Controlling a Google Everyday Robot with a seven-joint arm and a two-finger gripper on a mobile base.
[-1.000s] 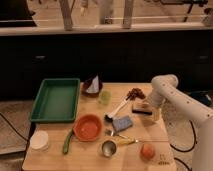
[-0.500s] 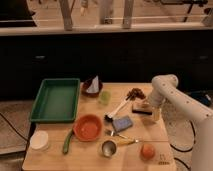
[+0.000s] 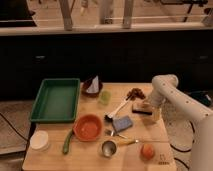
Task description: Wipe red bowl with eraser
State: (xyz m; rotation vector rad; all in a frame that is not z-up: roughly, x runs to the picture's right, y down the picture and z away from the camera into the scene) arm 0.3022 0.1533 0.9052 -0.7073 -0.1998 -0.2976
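Camera view: gripper (image 3: 151, 113) sits low at the right side of the counter (image 3: 85, 156), at the right end of the eraser (image 3: 139, 108), apparently touching it. Whether it has closed on the eraser cannot be told. Eraser lies on the counter, just far-right of the blue-grey pad (image 3: 122, 123). Red bowl (image 3: 88, 127) rests left of centre, toward the near edge, well apart from the gripper. Judged step: acquiring the eraser; wiping not yet begun. Next move calls for a secure hold, a lift, then travel left past the pad and down into the bowl.
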